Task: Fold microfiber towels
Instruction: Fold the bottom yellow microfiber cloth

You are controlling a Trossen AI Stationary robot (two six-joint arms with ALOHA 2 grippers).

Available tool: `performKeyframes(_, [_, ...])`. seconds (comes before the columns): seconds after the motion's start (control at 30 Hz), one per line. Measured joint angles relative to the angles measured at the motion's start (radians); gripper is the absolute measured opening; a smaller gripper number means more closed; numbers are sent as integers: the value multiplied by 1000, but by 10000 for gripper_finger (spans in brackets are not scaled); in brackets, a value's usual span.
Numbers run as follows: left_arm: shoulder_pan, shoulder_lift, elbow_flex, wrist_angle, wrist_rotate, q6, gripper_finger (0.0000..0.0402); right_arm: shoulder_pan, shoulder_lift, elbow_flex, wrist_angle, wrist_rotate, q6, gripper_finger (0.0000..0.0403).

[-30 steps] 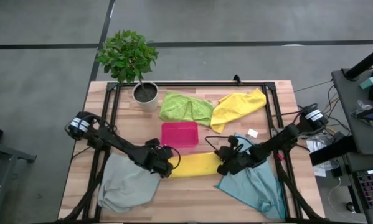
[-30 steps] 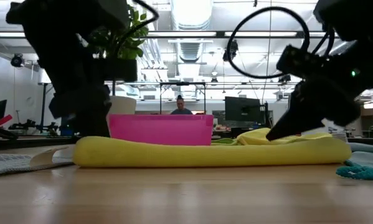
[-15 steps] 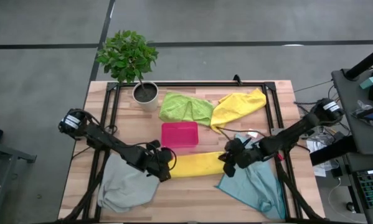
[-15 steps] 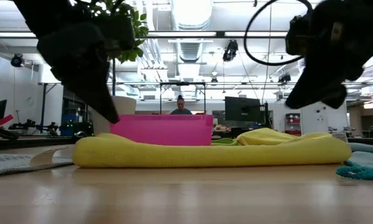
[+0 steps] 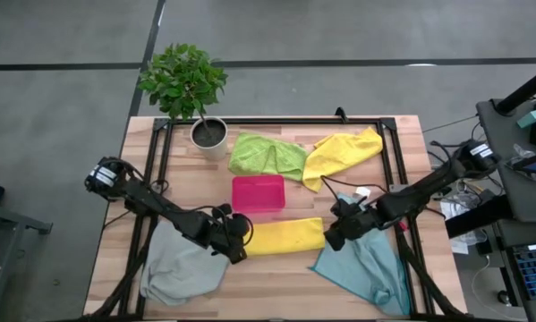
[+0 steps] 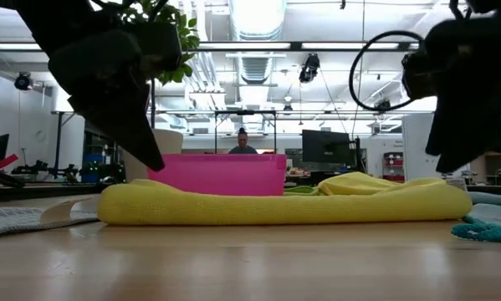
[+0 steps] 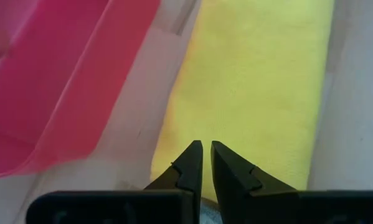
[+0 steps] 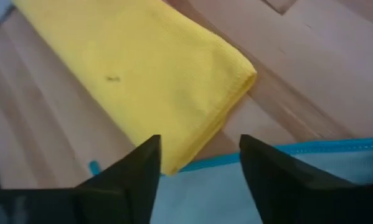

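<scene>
High view shows a yellow towel (image 5: 285,236) folded into a long strip lying just in front of the pink tray (image 5: 258,192), on the near side of the table (image 5: 276,295). The left gripper (image 5: 236,241) hangs at the strip's left end, fingers nearly shut and empty. The right gripper (image 5: 334,234) sits just off the right end with its fingers spread, holding nothing.

By my judgement, one fold is done and the strip has just been let go. Next, it likely needs folding end over end, which calls for a fresh grip on one end.

Around the tray lie the other towels: lime towel (image 5: 266,154) and second yellow towel (image 5: 343,154) behind, grey towel (image 5: 180,268) front-left, blue towel (image 5: 368,265) front-right. The tray looks empty; the pot (image 5: 209,134), behind and left, holds a plant (image 5: 183,79).
</scene>
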Motion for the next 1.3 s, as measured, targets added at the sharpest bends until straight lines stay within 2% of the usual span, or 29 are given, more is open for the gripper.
performKeyframes(0.17, [-1, 1, -1, 11, 0, 1, 19, -26, 53, -1, 1, 0, -4, 250])
performKeyframes(0.33, [-1, 1, -1, 10, 0, 2, 19, -56, 103, -2, 34, -22, -51, 272])
performKeyframes(0.6, [-1, 1, -3, 10, -15, 3, 19, -100, 196, -8, 205, -106, -129, 276])
performKeyframes(0.77, [-1, 1, -8, 10, -15, 3, 19, -113, 251, -10, 322, -134, -161, 265])
performKeyframes(1.0, [-1, 1, -13, 10, -15, 1, 19, -115, 257, -15, 365, -109, -162, 203])
performKeyframes(1.3, [-2, 1, -13, 10, -15, 0, 19, -115, 237, -16, 371, -72, -174, 47])
